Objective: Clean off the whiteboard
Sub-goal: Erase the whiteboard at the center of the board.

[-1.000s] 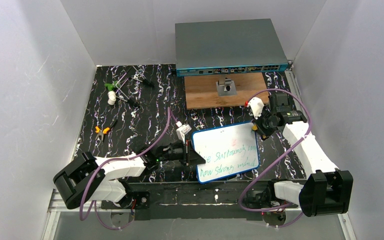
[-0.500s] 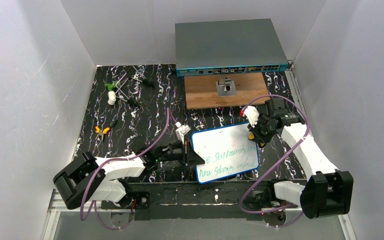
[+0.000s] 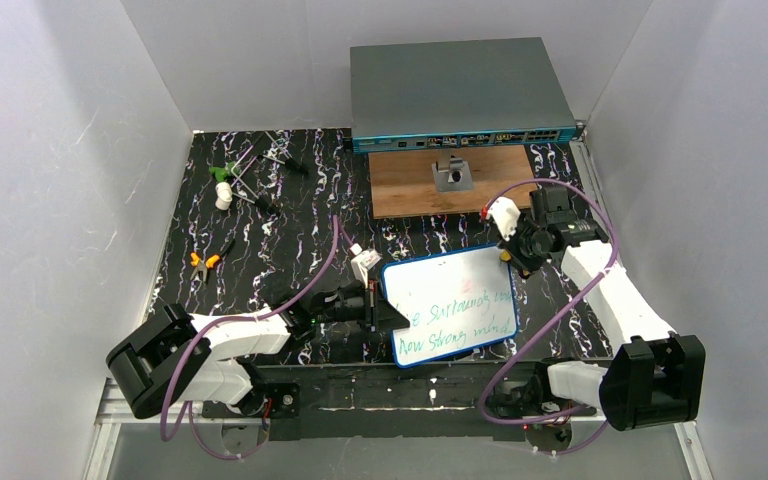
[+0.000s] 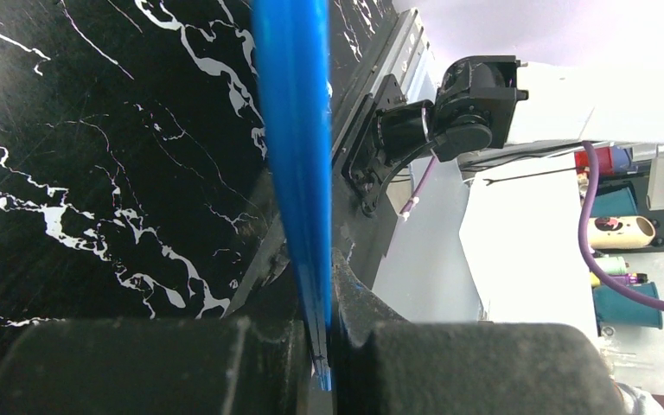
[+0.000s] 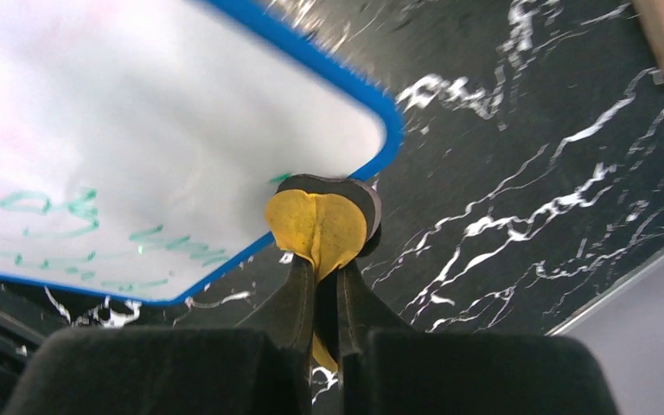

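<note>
Right gripper (image 3: 513,251), jaws pinched shut on a yellow-faced eraser pad (image 5: 320,223), set at the far right corner of the whiteboard (image 3: 450,305); in the right wrist view, pad apparently touching the blue rim at that corner. Left gripper (image 3: 384,316), closed on the board's left edge, rim seen edge-on between its fingers in the left wrist view. Board between the two arms, near the front of the black marbled table (image 3: 270,250), long axis running left to right, right end swung slightly away from the bases; flat or lifted at the clamped edge, not determinable. Two lines of green handwriting across the near half, parallel to the long axis; far strip largely bare. Writing thus leftward and toward the bases from the pad: next stroke judged a sweep along the long axis, toward the left gripper. Right arm sole carrier of the pad, left arm serving as clamp. Nothing between pad and writing. Well apart behind the board: wooden panel (image 3: 410,190) with small metal bracket (image 3: 451,176), then large grey box (image 3: 460,85). Far left: orange-handled pliers (image 3: 205,262), away from the path. Possible hazard: board slipping in the clamp under pad pressure.
</note>
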Robot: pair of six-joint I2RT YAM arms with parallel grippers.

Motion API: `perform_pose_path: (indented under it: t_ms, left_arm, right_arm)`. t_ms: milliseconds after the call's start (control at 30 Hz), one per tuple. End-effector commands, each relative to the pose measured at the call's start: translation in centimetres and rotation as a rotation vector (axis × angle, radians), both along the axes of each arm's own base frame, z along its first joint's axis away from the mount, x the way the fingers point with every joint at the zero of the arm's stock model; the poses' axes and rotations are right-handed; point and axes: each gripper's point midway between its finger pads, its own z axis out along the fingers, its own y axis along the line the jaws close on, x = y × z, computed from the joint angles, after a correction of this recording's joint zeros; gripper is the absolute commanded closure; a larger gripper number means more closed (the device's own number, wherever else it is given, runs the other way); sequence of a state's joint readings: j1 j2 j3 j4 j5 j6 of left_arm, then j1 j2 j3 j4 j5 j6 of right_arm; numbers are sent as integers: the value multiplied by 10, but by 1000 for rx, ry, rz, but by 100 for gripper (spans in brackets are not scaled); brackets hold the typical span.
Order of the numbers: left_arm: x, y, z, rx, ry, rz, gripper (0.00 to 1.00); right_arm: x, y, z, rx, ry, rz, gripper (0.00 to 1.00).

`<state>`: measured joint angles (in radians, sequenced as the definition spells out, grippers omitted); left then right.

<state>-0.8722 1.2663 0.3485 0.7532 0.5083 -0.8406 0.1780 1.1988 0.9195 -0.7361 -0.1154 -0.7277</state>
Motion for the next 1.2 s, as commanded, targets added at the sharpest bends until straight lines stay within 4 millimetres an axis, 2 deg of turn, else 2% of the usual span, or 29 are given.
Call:
perform_pose_path:
  t_ms: [0, 67, 167, 367, 500, 633, 800, 867, 933, 1100, 1167]
  left_arm:
    - [-1, -8, 47, -152, -155, -55, 100]
    - [0, -9, 48, -152, -155, -56, 100]
    - [-1, -10, 48, -154, -151, -59, 100]
    - [-2, -9, 47, -154, -141, -62, 100]
    - [-2, -8, 48, -155, -144, -58, 100]
    - [-2, -8, 48, -155, -146, -58, 100]
    - [-3, -7, 48, -155, -151, -58, 100]
    - [-3, -7, 48, -154, -154, -58, 100]
    - [-2, -7, 49, -156, -156, -60, 100]
    - [-2, -8, 50, -158, -151, -62, 100]
    - [-2, -8, 49, -155, -151, -61, 100]
  right_arm:
    - [-50, -1, -27, -29, 130, 178, 99]
    - [-57, 6, -28, 6, 125, 212, 99]
    - [-51, 14, -20, 56, 96, 186, 99]
    - [7, 19, 19, 118, -58, -21, 99]
    - [26, 10, 24, 76, -87, -96, 99]
    - [21, 7, 15, 66, -76, -97, 99]
    - [-13, 3, -10, 16, 39, 13, 99]
    - [-34, 9, -18, 38, 101, 90, 99]
    - [-45, 17, -20, 76, 113, 133, 99]
    - [-37, 20, -15, 96, 85, 106, 99]
    - [-19, 14, -9, 71, 34, 42, 99]
